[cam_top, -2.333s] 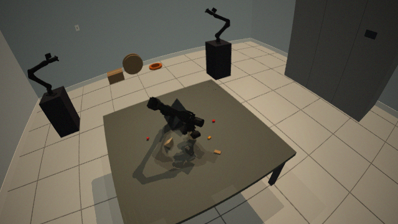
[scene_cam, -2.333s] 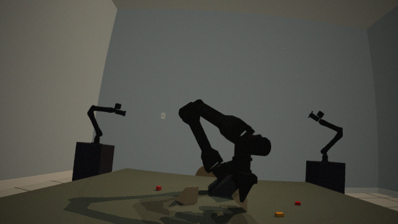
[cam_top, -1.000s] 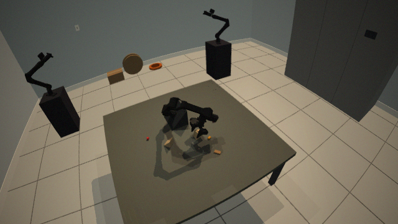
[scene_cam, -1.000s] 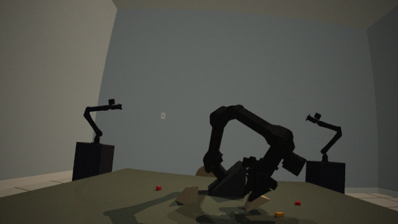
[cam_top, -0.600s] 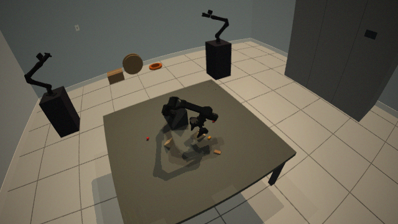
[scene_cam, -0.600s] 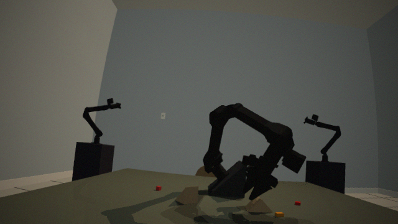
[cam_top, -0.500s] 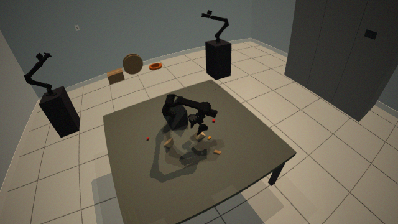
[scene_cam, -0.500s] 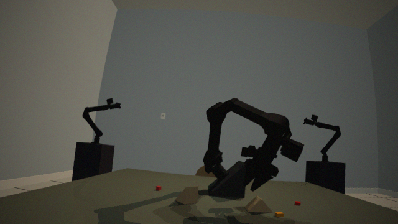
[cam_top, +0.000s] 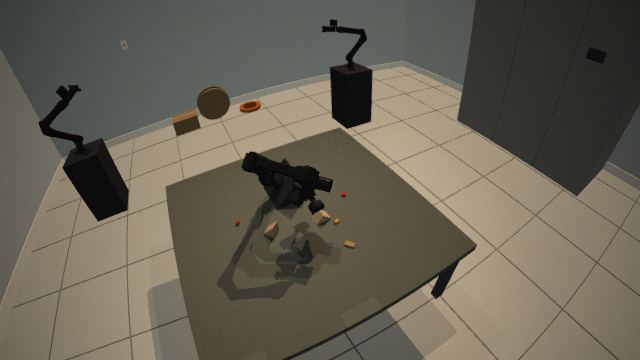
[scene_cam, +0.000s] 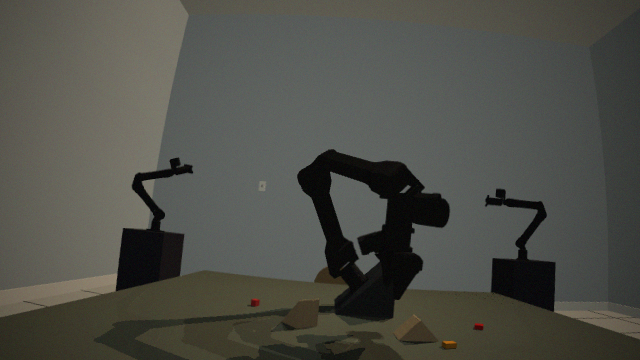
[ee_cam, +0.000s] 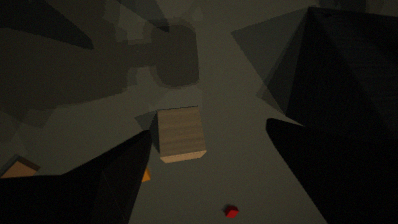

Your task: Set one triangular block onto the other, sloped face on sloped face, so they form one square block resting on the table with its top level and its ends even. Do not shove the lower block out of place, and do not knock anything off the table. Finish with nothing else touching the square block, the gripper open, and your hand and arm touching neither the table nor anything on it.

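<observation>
From above, the two triangular blocks lie well apart on the surface [cam_top: 400, 260]: one block [cam_top: 321, 217] sits just below the pincer [cam_top: 316, 205], the other block [cam_top: 271, 229] farther left. That view also catches the small clutter: a red cube [cam_top: 343, 194] to the right of the arm, another red cube [cam_top: 237, 222] to the left, a little orange piece [cam_top: 337, 220] just right of the nearer-to-arm block, and a tan chip [cam_top: 349, 244] nearer still.

The side view shows what the overhead one cannot (height): the arm [scene_cam: 350, 200] folds up and over, and the block on the right [scene_cam: 414, 330] rests flat on the surface with its peak up, while the left block [scene_cam: 302, 314] sits tilted.

The wrist view looks straight down between two dark fingers, which stand wide apart at the frame's edges. A wooden block [ee_cam: 181, 134] lies on the surface between them, touching neither. The pincer is fully spread and has hold of nothing.
</observation>
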### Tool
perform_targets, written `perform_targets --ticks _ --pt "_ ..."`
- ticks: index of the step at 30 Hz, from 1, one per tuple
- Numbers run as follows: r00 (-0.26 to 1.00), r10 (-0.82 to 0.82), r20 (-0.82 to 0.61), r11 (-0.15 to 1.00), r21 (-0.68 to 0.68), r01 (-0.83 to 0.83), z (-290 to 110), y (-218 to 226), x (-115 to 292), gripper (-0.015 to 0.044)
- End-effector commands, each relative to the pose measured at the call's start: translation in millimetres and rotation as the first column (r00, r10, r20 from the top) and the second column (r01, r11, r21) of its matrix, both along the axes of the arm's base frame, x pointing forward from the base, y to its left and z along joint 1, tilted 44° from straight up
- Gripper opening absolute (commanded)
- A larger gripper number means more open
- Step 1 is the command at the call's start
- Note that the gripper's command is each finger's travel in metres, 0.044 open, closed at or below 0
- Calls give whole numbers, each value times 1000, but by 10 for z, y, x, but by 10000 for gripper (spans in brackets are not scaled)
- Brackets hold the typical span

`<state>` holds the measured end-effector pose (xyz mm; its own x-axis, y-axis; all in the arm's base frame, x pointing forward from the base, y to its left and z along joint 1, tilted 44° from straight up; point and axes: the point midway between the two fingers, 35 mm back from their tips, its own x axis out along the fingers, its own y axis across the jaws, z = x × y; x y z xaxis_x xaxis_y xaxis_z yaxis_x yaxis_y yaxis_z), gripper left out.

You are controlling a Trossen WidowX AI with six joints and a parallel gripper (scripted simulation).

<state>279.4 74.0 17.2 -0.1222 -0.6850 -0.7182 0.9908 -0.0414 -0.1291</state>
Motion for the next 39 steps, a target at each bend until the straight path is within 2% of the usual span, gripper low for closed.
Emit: perform_targets --ticks 1,5,7,18,29,39 --pt "997 -67 -33 943 323 74 -5 -196 -4 440" --pt "998 -44 47 783 622 5 59 -346 90 440" --pt "993 -37 110 717 695 -51 116 -399 144 440" --pt "992 -36 119 709 703 -59 109 -406 153 440" --pt "992 -36 119 709 703 -59 -811 -395 158 440" --pt "992 -36 119 709 703 -59 -879 -382 143 440"
